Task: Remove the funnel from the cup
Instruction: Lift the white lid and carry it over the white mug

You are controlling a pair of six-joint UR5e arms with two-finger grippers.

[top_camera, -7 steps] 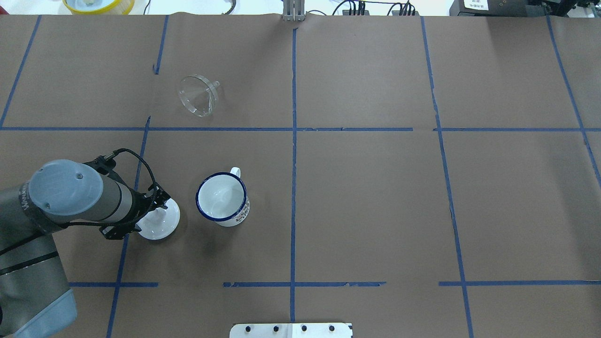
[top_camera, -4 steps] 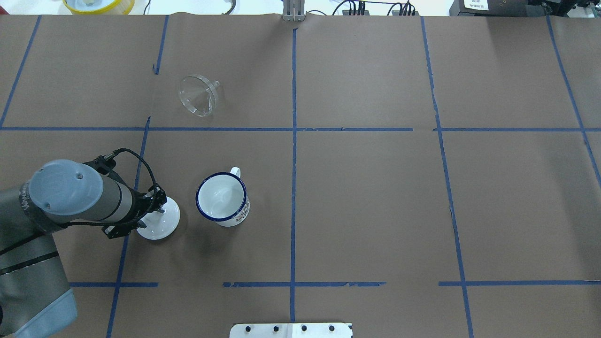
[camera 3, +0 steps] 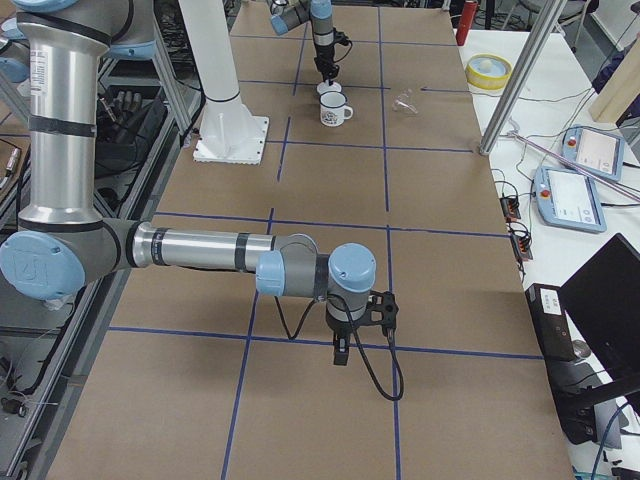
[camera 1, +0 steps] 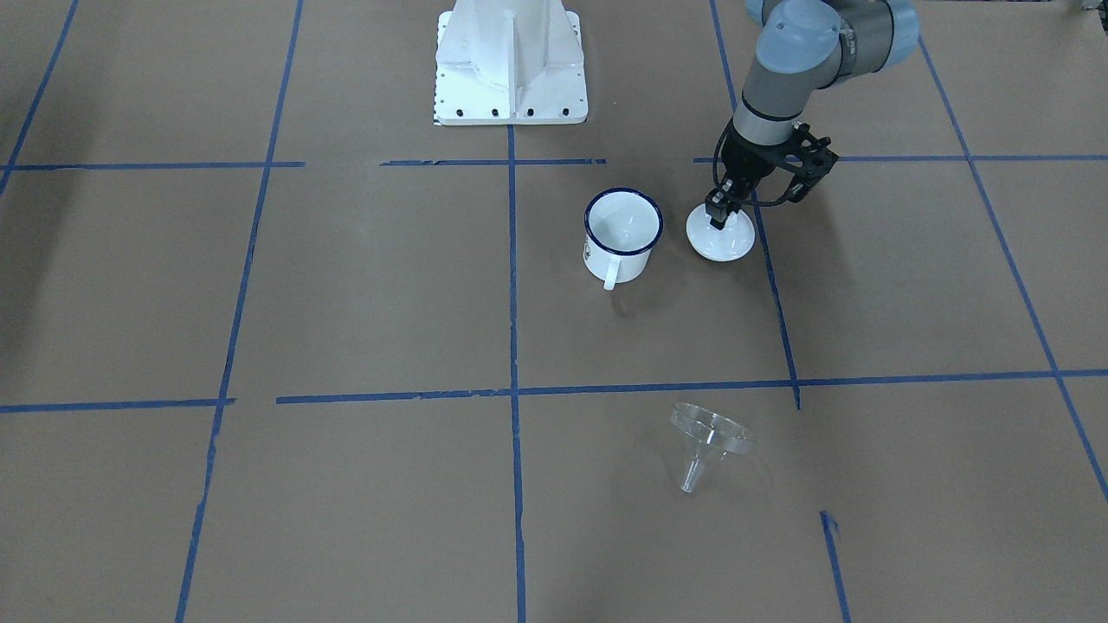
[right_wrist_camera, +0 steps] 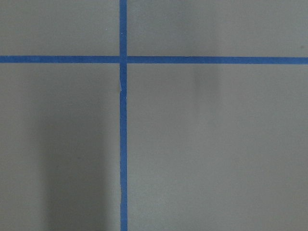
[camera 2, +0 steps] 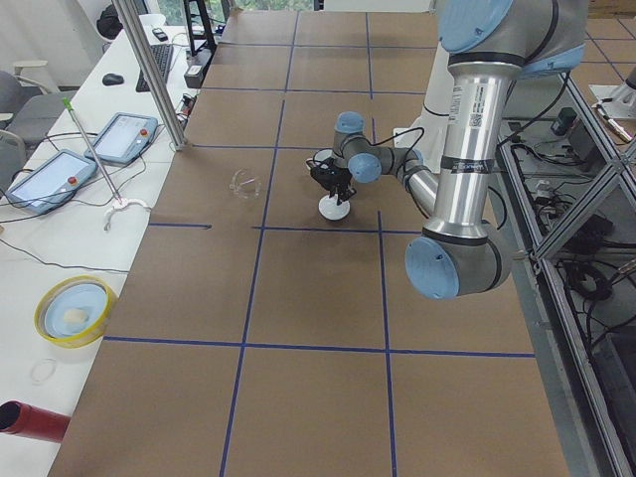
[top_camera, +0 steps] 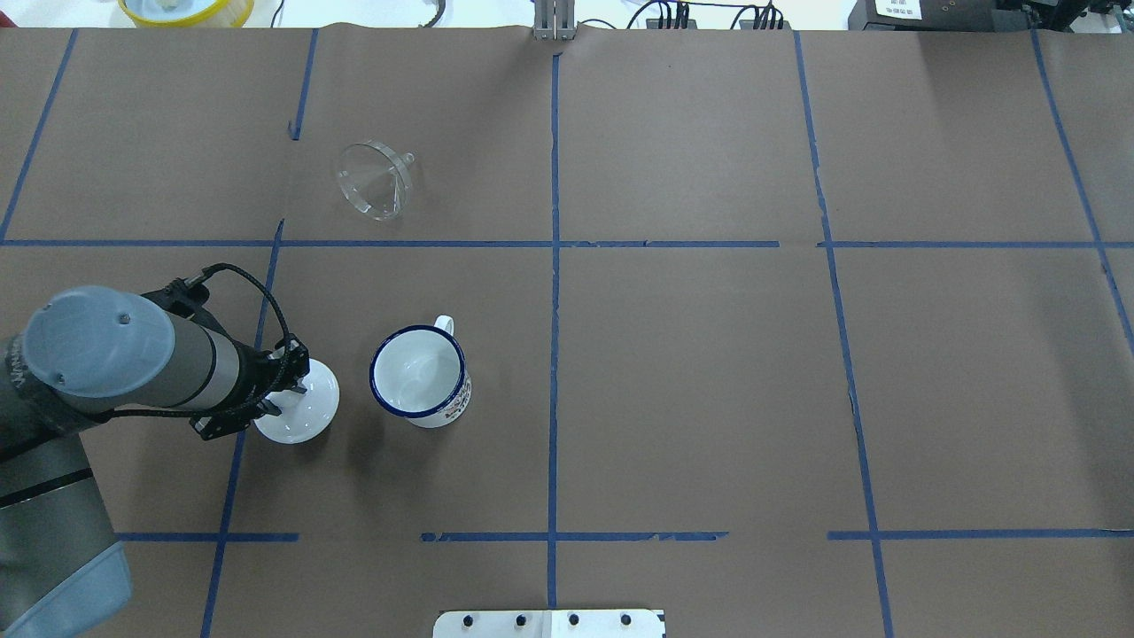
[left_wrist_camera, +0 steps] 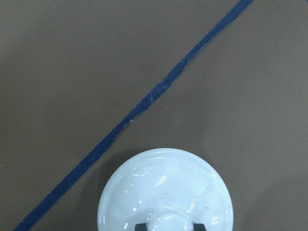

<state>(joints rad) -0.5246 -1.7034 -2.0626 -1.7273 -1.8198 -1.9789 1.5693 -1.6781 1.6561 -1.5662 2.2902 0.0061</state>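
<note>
The clear funnel (top_camera: 374, 182) lies on its side on the brown table, far from the cup, with nothing touching it; it also shows in the front view (camera 1: 705, 437). The white cup with the blue rim (top_camera: 418, 377) stands upright and empty (camera 1: 621, 234). My left gripper (top_camera: 288, 390) is to the cup's left, shut on the knob of a white round lid (top_camera: 310, 409). The left wrist view shows the lid (left_wrist_camera: 163, 183) with dark fingers either side of its knob. My right gripper (camera 3: 340, 352) hangs over bare table; it is open.
Blue tape lines (top_camera: 554, 266) grid the brown paper. The white robot base plate (camera 1: 511, 78) sits at the table's near edge. A yellow bowl (top_camera: 186, 9) and cables lie beyond the far edge. The right wrist view shows only paper and a tape cross (right_wrist_camera: 122, 59).
My left arm has shifted slightly left and away, and the white lid has moved a little with the gripper. Funnel and cup have not moved.
</note>
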